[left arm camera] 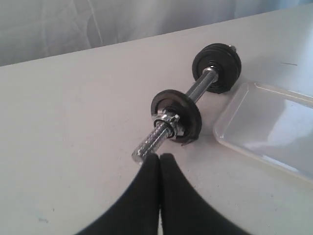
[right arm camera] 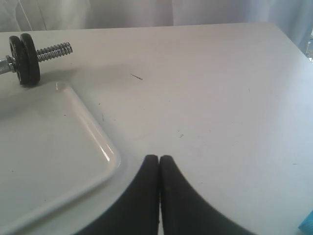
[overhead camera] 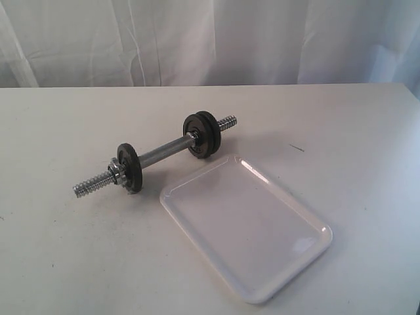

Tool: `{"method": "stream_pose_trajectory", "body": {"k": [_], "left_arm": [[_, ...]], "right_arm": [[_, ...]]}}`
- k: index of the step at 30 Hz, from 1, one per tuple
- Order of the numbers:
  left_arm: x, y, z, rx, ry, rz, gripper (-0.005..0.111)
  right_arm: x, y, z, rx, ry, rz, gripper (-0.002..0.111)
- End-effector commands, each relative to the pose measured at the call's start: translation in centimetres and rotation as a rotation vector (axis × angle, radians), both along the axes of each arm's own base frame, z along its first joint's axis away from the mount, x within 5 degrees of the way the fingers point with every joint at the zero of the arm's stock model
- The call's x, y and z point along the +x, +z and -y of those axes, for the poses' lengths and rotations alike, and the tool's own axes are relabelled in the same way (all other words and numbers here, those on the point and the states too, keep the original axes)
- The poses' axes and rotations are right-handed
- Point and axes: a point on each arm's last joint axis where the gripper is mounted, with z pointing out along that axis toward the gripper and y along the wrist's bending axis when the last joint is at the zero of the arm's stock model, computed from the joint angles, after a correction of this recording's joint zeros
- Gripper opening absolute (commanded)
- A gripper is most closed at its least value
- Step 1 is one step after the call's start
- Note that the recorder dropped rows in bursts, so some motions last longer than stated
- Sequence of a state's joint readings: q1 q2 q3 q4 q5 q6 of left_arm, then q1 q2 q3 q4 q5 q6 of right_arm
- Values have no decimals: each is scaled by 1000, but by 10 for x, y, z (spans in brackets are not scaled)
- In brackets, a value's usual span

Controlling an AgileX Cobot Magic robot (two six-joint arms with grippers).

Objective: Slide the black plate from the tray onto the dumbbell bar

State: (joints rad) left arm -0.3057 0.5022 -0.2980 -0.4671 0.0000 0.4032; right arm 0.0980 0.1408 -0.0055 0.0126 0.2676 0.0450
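Note:
The white tray (overhead camera: 246, 226) lies flat with nothing on it, also seen as the tray (left arm camera: 269, 129) and the tray (right arm camera: 44, 156). Beside it rests the chrome dumbbell bar (overhead camera: 161, 154). One black disc (overhead camera: 129, 168) sits behind a chrome collar nut (overhead camera: 115, 172) at its near-left end. Two black discs stand pressed together at the other end; the outer one is the black plate (overhead camera: 213, 134), next to the bare threaded tip (right arm camera: 54, 50). My left gripper (left arm camera: 160, 155) is shut and empty, just short of the bar's threaded end (left arm camera: 146, 147). My right gripper (right arm camera: 159, 157) is shut and empty beside the tray's corner. Neither gripper shows in the exterior view.
A white curtain (overhead camera: 210, 39) hangs behind the table's far edge. A small dark mark (overhead camera: 296, 147) lies on the tabletop to the right of the bar. A bit of something blue (right arm camera: 308, 223) shows at the edge of the right wrist view.

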Motion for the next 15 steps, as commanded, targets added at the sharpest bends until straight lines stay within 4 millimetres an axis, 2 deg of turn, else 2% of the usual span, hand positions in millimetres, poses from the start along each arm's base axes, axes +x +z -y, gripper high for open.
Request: {"method": "stream_pose_trajectory", "body": {"k": [1,5,9,15], "left_arm": [[-22,-32,-15,-80,118,-1,0],[-36,-57,-24,-124,229,-40,0],[-45,-73,-27,-137,312,-104,0],[-51,-87,-29,-146,386,-137,0]], "right_arm": [[0,-1,0,1,-1,7,0],[0,-1,0,1,-1,7,0],[0,-1,0,1,-1,7,0],[0,-1,0,1,-1,7,0]]}}
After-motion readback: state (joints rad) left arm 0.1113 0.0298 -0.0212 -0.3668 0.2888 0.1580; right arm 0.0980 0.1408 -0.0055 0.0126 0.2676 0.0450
